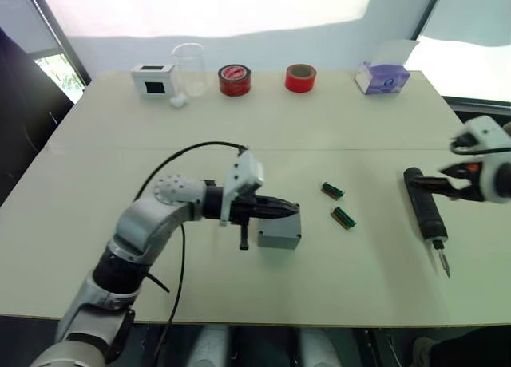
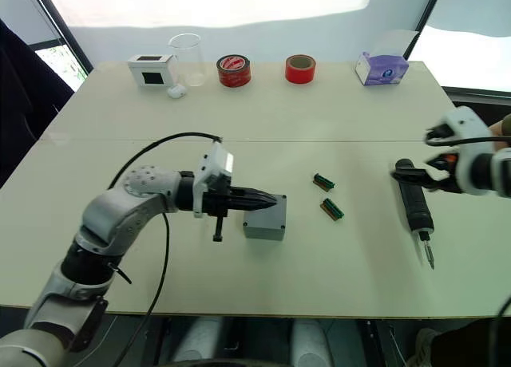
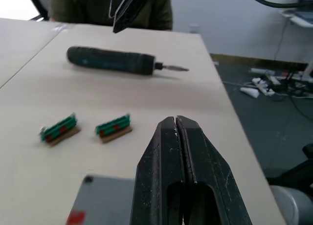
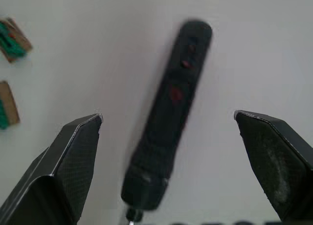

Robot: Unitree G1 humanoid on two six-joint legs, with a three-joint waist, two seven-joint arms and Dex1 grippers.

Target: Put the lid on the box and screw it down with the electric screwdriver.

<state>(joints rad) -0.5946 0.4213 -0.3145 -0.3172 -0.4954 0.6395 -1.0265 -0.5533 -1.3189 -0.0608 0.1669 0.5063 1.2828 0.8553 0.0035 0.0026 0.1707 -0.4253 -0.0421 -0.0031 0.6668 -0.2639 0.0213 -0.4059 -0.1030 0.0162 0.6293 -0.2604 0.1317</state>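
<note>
The grey box (image 1: 279, 233) sits mid-table, with a small red mark (image 3: 76, 216) at one edge. Its top looks flat and closed with a small corner hole, so the lid (image 3: 105, 200) seems to lie on it. My left gripper (image 1: 294, 210) is shut, its fingers lying over the box top with nothing between them. The dark electric screwdriver (image 1: 425, 210) lies on the table at the right, bit pointing toward the front edge. My right gripper (image 4: 168, 116) is wide open just above the screwdriver's rear end, one finger on each side, not touching it.
Two green-brown strips (image 1: 333, 191) (image 1: 343, 218) lie between box and screwdriver. Along the far edge stand a white box with a black window (image 1: 153, 79), a clear beaker (image 1: 189, 68), two red tape rolls (image 1: 234, 80) (image 1: 300, 77) and a purple tissue box (image 1: 382, 77).
</note>
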